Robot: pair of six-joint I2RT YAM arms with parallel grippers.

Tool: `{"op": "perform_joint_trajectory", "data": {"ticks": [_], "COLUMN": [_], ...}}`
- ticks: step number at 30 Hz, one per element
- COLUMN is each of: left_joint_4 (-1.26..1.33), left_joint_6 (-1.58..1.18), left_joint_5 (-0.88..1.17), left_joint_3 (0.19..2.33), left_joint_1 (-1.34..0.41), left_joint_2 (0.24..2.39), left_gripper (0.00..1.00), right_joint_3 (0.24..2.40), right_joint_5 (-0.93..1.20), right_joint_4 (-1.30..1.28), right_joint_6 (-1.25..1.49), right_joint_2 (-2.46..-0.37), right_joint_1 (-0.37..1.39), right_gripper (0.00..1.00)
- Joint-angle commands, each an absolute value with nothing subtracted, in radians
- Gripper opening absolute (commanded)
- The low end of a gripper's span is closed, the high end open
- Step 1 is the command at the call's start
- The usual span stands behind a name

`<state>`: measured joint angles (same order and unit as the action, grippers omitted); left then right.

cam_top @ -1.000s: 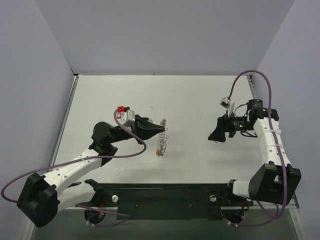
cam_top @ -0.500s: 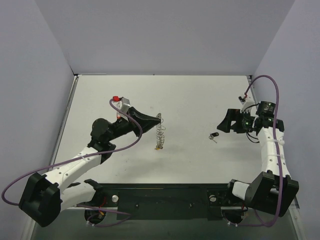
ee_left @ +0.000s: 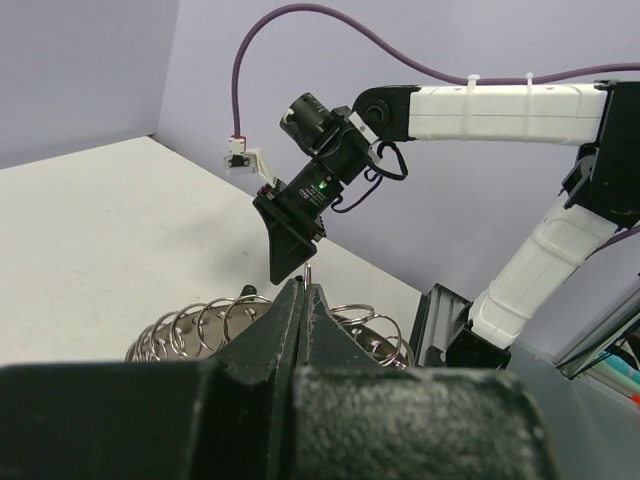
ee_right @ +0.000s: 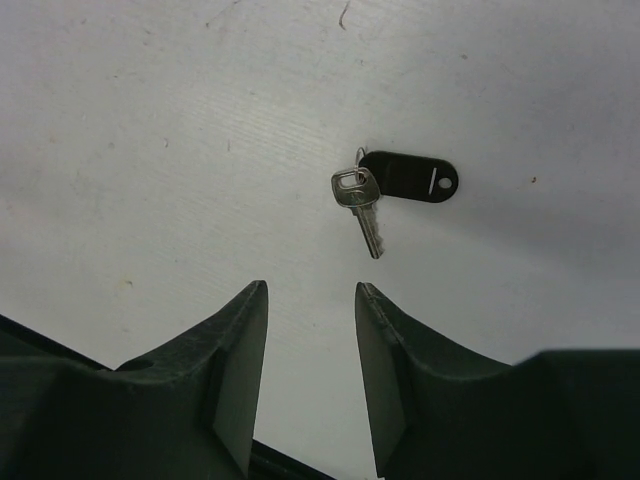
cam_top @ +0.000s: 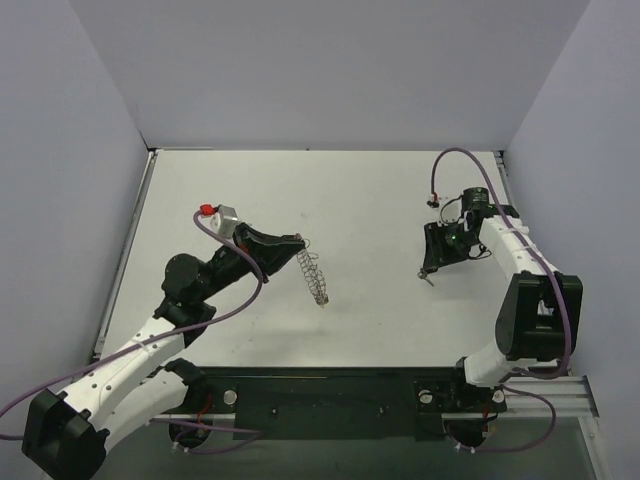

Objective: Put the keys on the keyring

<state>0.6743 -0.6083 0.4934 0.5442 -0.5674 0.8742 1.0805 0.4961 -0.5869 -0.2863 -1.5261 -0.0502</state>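
Observation:
My left gripper (cam_top: 297,244) is shut on the wire of the keyring (cam_top: 315,280), which hangs slanting down to the right above the table. In the left wrist view the shut fingertips (ee_left: 306,287) pinch the thin wire, and the small silver rings (ee_left: 200,322) fan out on both sides behind them. One silver key (ee_right: 360,207) with a black tag (ee_right: 410,177) lies flat on the table. My right gripper (ee_right: 310,300) is open and empty, pointing down just short of the key. From above, the right gripper (cam_top: 431,262) hovers over the key (cam_top: 428,277). No other keys are in view.
The white table (cam_top: 380,200) is walled by lilac panels at the back and sides. A black rail (cam_top: 330,390) with the arm bases runs along the near edge. The right arm's purple cable (cam_top: 450,160) loops above its wrist.
The right gripper swung away to the right, uncovering the key on the table, then came back over it pointing down. The left arm drew back to the left with the keyring, which now hangs slanted.

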Motion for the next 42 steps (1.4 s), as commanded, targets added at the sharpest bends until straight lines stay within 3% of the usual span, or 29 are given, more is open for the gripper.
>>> {"op": "perform_joint_trajectory", "data": {"ticks": [1,9,18,42], "left_joint_4": [0.649,0.673,0.675,0.672], "left_joint_6": [-0.571,-0.564,-0.558,-0.552], "left_joint_5": [0.443,0.457,0.456,0.456], "left_joint_3": [0.532,0.515,0.511,0.505], "left_joint_1": [-0.565,-0.565,-0.565,-0.565], "left_joint_2": [0.821,0.847,0.854,0.854], "left_gripper": [0.00,0.00,0.00,0.00], "right_joint_3": [1.111,1.138,1.210,1.236], "right_joint_5": [0.390,0.291,0.255,0.204], "right_joint_4": [-0.597,-0.546,-0.563,-0.572], "right_joint_6": [-0.322,-0.296,-0.270,-0.275], "right_joint_2": [-1.591,-1.660,-1.762,-1.852], "right_joint_1": [-0.008,0.043,0.084,0.112], "right_gripper": [0.36,0.37,0.25,0.18]}}
